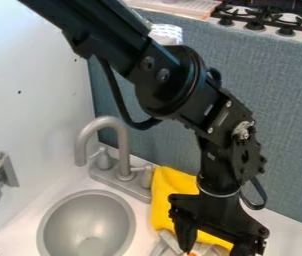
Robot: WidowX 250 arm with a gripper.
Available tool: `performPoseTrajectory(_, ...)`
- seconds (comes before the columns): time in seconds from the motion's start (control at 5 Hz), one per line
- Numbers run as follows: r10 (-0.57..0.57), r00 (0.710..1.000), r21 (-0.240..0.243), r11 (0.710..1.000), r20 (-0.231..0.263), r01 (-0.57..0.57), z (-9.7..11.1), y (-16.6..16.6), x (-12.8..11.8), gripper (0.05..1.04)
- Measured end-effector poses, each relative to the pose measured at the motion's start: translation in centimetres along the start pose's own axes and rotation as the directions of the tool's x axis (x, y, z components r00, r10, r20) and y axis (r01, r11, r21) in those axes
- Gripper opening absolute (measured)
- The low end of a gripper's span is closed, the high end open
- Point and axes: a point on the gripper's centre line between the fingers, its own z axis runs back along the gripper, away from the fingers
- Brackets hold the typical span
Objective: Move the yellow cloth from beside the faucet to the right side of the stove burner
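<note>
The black arm (117, 35) lies nearest the camera, coming from the upper left, with its claw (217, 249) hanging over the desk (290, 235), right of the sink (87, 225). The claw's fingers stand wide apart, and nothing can be seen gripped between them. Just beside the left-hand finger, an orange thing (192, 254) shows by the grey slatted piece (170, 241), which lies in front of the yellow cloth (170, 200).

For good work this low, I would keep the fingers clear of the slats, center them over the orange thing before closing, and press lightly, since a tip could catch a slat or pinch the cloth.

Too little of the orange thing shows to tell which way it points or its long axis. The cloth's long axis seems to slant from beside the faucet (123, 150), near the desk's far edge, toward the near right; it has no clear front end.
</note>
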Motion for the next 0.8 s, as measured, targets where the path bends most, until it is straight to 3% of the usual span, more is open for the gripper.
performPoseTrajectory(0.2, 0.001, 1.000, 0.010, 1.000, -0.019, -0.001, -0.6, 0.1, -0.2, 1.001)
performPoseTrajectory(0.4, 0.049, 0.999, 0.002, 0.999, 0.019, -0.049, -1.1, 0.9, 2.1, 1.001)
performPoseTrajectory(0.8, 0.160, 0.986, 0.082, 0.983, 0.041, -0.163, -3.2, 4.8, 8.1, 1.001)
